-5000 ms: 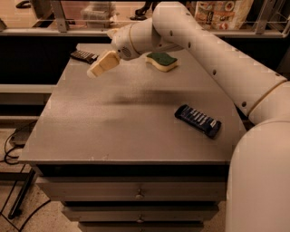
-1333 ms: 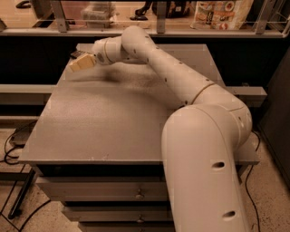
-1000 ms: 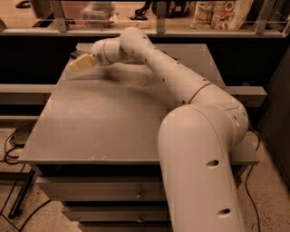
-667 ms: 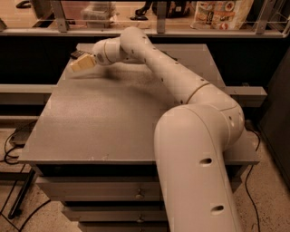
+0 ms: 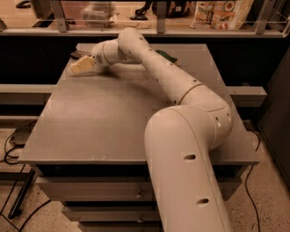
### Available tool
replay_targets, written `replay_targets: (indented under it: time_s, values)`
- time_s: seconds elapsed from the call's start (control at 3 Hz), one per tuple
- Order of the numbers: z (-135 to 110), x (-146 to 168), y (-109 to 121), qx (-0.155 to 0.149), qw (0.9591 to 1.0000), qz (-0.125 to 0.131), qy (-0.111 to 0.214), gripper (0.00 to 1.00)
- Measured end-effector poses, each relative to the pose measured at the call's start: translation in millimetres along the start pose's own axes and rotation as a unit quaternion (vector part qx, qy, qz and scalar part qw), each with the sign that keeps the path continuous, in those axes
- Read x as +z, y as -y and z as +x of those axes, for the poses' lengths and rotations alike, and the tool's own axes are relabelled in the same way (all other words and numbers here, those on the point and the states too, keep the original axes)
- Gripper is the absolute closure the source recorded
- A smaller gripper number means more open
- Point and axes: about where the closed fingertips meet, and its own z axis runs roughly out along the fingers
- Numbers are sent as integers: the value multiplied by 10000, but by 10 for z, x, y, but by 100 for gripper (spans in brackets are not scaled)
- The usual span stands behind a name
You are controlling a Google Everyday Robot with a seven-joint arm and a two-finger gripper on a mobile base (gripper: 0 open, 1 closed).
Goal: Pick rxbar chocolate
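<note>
Arm (image 5: 156, 68) is reaching across the worktop (image 5: 99, 122) | gripper (image 5: 78, 69) is hanging low at its far-left corner | rxbar chocolate (image 5: 78, 54) is lying just behind it | grip: cannot tell

Pantry: snack bags (image 5: 221, 13), hand (image 5: 81, 67) at counter (image 5: 99, 122) corner

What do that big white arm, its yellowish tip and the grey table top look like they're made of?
The table top looks like dull grey speckled laminate or painted metal. The arm looks like smooth moulded plastic: cream, matte, with seams at the joints. The gripper, low at the table's far left corner, looks like tan plastic or rubber.
</note>
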Motion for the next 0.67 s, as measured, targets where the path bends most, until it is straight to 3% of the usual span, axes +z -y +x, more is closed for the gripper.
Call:
replay_targets:
  time_s: [0.67]
  values:
    - [17, 40, -4, -12, 10000, -49, -53, 47]
